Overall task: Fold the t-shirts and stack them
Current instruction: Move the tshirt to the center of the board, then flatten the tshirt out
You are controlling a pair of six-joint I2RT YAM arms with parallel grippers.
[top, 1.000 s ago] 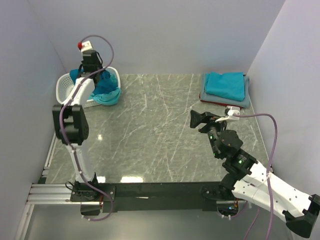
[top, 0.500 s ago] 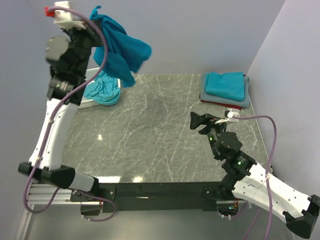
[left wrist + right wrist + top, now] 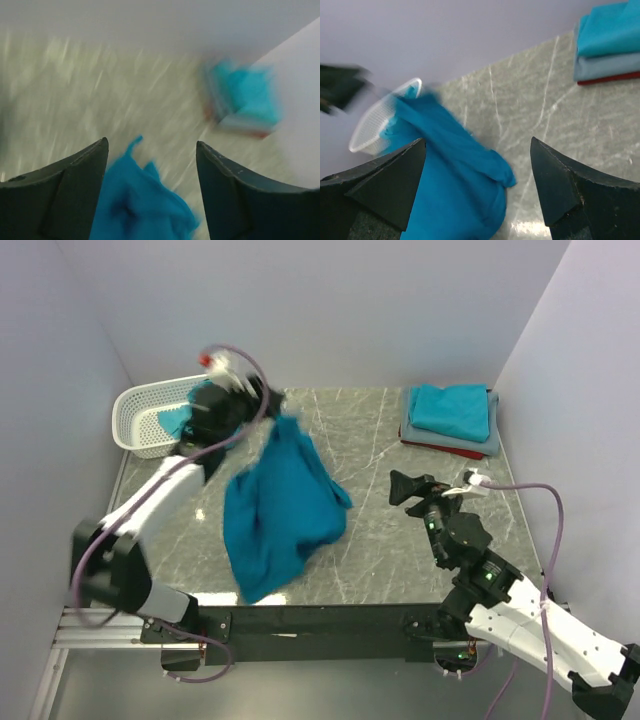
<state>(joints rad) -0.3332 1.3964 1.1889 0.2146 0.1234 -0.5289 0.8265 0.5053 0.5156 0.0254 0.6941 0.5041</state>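
Teal t-shirt (image 3: 280,510) down from aloft

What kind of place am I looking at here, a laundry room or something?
Most likely a robot test booth, not a laundry: plain walls box in a marble-look table, the left arm and right arm are bolted at its near edge, and folded t-shirts and a white basket serve as props.
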